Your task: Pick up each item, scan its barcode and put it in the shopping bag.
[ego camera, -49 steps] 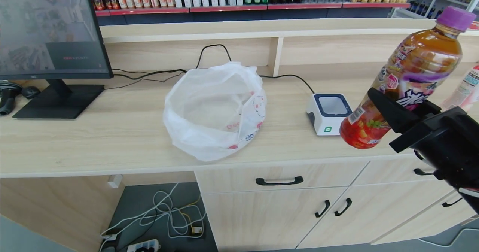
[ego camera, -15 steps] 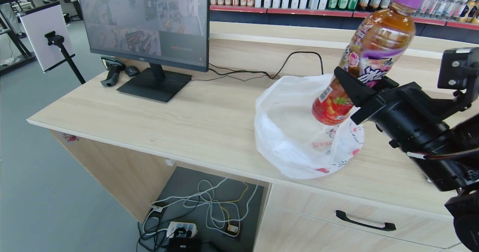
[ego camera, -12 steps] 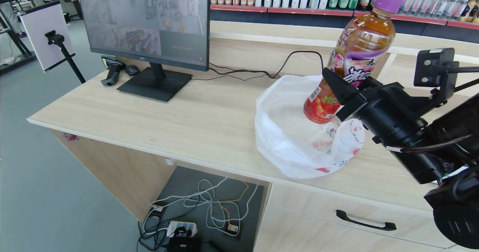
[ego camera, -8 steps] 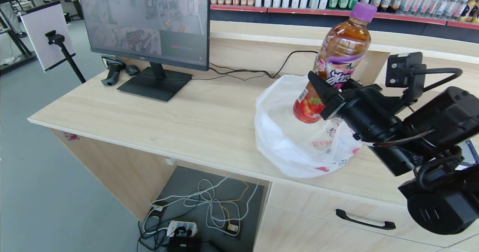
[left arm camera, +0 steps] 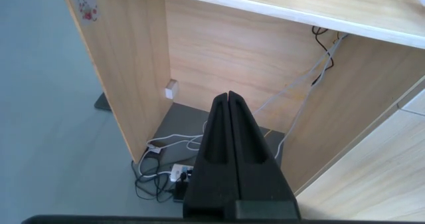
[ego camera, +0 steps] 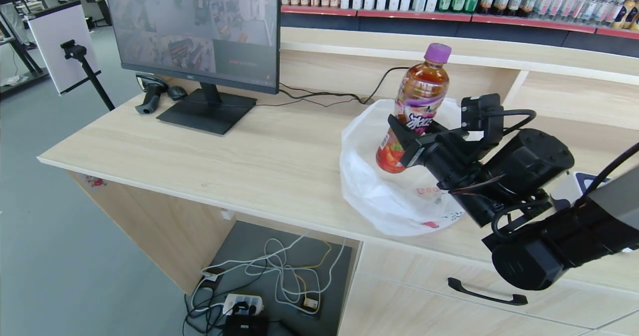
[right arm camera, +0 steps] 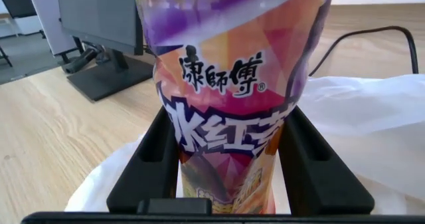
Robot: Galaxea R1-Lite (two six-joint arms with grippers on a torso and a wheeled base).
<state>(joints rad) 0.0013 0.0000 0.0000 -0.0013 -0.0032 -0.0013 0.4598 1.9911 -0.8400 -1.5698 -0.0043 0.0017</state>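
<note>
Bagging step: our right gripper (ego camera: pixel 407 137) clamps the purple-capped plastic tea bottle (ego camera: pixel 422 86) above the white plastic shopping bag (ego camera: pixel 379 201); next we lower and release.

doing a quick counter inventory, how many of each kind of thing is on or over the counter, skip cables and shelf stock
bottle: 1, in the right gripper
shopping bag: 1
monitor: 1
handheld scanner: 1
mouse: 1
tabletop scanner: 1, mostly hidden by the arm
total: 6

Scanner (ego camera: pixel 574 186) mostly hidden behind right arm (ego camera: pixel 524 176); bottle (right arm camera: pixel 232 98) cap, base cut off in right wrist view.
</note>
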